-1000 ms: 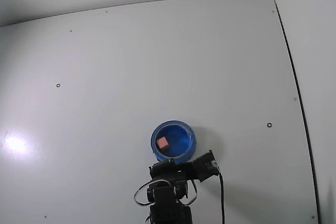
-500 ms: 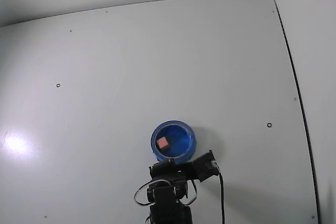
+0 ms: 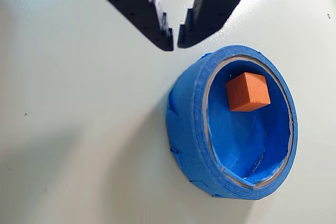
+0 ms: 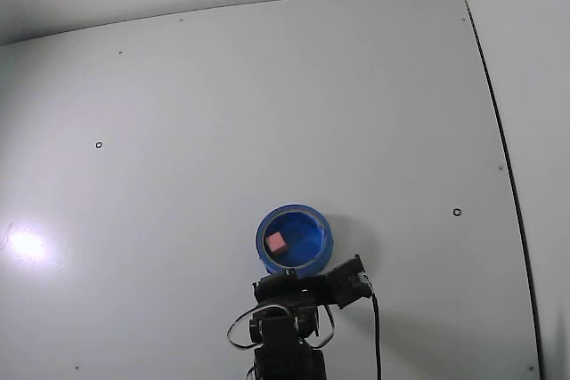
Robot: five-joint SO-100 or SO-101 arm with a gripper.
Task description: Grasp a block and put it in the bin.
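**Block's already in the bin, looks like wrap-up time**

So afaict the main job is done here. The block (image 3: 247, 91) is sitting inside the bin (image 3: 189, 129), resting on the blue floor near the far wall as the wrist view shows it, tilted a bit so you see a top face plus two sides. It reads orange in the wrist cam and more pink-red in the fixed view (image 4: 277, 241), prob just camera colour. Nothing else is in the bin, just that one cube.

The bin itself looks like a ring of blue tape w/ a lighter rim, lined in crinkly blue on the bottom. In the fixed view it (image 4: 321, 244) sits on the white table (image 4: 267, 113) right in front of the arm's base.

The gripper (image 3: 175, 40) is empty. Its two black fingers come in from the top edge of the wrist view and the tips are nearly touching, only a thin sliver of table visible between them, so basically closed on nothing. The tips are off to the side of the bin, just beyond its outer wall, not over the opening.

Step-wise I'd call this the after-release bit: cube dropped, hand clear. Next move imo doesn't need much, just pull the arm back to rest w/o clipping the bin rim, since that light ring would prob slide easily if nudged. No other blocks in sight on the table, so nothing more to pick.
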